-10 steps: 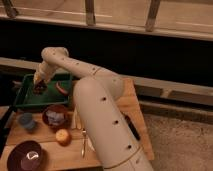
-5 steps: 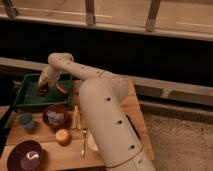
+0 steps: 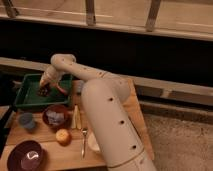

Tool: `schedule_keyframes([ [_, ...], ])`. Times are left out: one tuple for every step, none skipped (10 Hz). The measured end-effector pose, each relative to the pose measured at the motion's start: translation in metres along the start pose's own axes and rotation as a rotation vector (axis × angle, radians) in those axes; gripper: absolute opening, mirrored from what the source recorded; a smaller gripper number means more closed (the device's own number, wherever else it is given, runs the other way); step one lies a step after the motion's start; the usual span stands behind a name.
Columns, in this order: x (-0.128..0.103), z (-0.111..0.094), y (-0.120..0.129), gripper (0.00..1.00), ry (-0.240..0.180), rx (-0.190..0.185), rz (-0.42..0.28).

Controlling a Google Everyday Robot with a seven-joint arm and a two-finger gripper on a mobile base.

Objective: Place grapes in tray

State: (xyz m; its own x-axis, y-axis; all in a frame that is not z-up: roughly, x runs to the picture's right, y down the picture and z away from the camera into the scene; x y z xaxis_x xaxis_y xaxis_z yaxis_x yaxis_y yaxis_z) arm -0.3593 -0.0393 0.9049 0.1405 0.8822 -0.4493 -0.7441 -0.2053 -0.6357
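The green tray (image 3: pixel 22 102) stands at the back left of the wooden table. My gripper (image 3: pixel 46 86) hangs low over the tray's middle, at the end of the white arm (image 3: pixel 85 75) that reaches in from the right. The dark reddish-purple grapes (image 3: pixel 43 92) are right at the gripper's tip, inside the tray's outline. I cannot tell whether they rest on the tray floor or hang just above it. A slim red-orange chili-like item (image 3: pixel 61 89) lies in the tray just right of the grapes.
In front of the tray are a dark red bowl (image 3: pixel 55 116) with a blue-grey block in it, a blue-grey cup (image 3: pixel 26 121), an orange ball (image 3: pixel 63 136), a pale stick (image 3: pixel 76 118), a fork (image 3: pixel 83 142) and a second dark red bowl (image 3: pixel 27 155). My arm's bulk covers the table's right half.
The gripper with the grapes has moved only a little.
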Motion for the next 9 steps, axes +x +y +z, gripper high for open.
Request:
schedule_keyframes([
  [-0.001,0.000,0.000,0.80,0.000,0.001,-0.005],
  [-0.001,-0.001,0.002,0.80,0.001,0.005,-0.013],
  [-0.001,-0.003,0.004,0.80,-0.002,0.015,-0.027],
  [-0.002,-0.007,0.007,0.80,-0.009,0.032,-0.044],
  [-0.006,-0.019,0.013,0.80,-0.030,0.064,-0.068],
  [-0.011,-0.032,0.019,0.80,-0.056,0.088,-0.082],
  [-0.015,-0.046,0.024,0.80,-0.087,0.109,-0.090],
  [-0.020,-0.066,0.030,0.80,-0.134,0.127,-0.091],
  [-0.024,-0.083,0.033,0.80,-0.177,0.142,-0.089],
])
